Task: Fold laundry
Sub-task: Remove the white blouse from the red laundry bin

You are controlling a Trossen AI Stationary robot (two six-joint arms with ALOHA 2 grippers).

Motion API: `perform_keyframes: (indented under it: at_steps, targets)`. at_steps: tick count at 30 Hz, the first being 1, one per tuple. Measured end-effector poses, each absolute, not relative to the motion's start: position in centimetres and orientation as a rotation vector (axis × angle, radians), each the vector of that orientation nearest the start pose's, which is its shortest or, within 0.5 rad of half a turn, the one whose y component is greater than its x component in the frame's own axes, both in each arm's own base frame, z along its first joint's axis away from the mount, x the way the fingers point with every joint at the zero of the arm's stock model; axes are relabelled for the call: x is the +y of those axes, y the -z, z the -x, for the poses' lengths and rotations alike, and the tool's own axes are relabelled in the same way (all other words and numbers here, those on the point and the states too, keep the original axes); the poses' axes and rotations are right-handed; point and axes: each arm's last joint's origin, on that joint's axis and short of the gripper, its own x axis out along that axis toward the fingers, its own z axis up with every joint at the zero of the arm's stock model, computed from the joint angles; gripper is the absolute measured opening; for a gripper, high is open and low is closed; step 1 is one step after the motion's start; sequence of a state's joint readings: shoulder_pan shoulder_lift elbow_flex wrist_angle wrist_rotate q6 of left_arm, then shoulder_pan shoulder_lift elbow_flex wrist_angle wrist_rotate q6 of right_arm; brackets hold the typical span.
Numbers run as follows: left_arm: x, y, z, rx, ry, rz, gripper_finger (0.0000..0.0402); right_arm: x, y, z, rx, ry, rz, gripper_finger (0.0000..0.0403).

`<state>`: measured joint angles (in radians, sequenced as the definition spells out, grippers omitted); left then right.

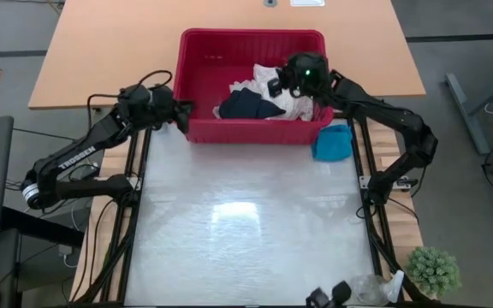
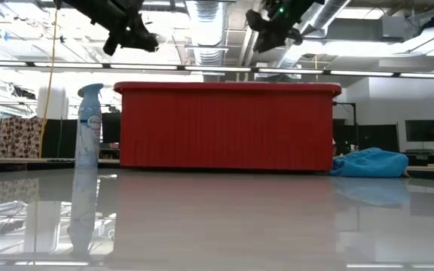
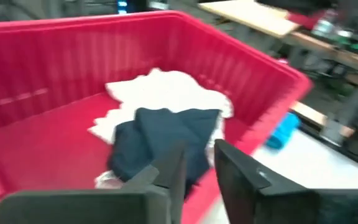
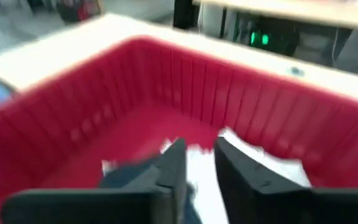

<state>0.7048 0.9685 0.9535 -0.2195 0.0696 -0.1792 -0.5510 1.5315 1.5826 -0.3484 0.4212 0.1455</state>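
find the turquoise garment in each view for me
High view: turquoise garment on the table by the red basket's right corner.
Low view: far right, beside the basket.
Left wrist view: blue shape beyond the basket wall.
Right wrist view: not clearly visible.
Shared landmark: the basket.

We see the left gripper (image 3: pixel 197 165) above the near rim of the red basket (image 3: pixel 241 68), its two dark fingers (image 3: pixel 238 177) a narrow gap apart with nothing between them. Inside the basket, the dark navy garment (image 3: pixel 160 143) lies partly on the white cloth (image 3: pixel 166 93). Outside the basket's near right corner, the blue garment (image 3: pixel 284 130) rests on the pale table (image 3: pixel 303 162).
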Motion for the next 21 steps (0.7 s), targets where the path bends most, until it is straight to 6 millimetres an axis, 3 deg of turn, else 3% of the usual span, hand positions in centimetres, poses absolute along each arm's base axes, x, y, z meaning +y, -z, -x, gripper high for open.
perform_keyframes:
  at_steps: [6,9,14,21]
  targets:
    - [13.2,-35.5,-16.3,0.17,-0.542,0.273,0.0153,-22.6,-40.4,-29.4,0.176,1.047,-0.145,0.0218]
    - [13.2,-35.4,-16.3,0.182,-0.55,0.263,0.018,-24.4,-39.3,-30.4,0.204,1.064,-0.182,0.0245]
    - [13.4,-35.4,-16.1,0.195,-0.639,0.223,0.0196,-27.4,-37.5,-32.7,0.278,1.083,-0.198,0.0254]
    - [14.1,-35.1,-16.1,0.217,-0.788,0.188,0.0197,-33.1,-32.2,-34.9,0.454,1.14,-0.226,0.0255]
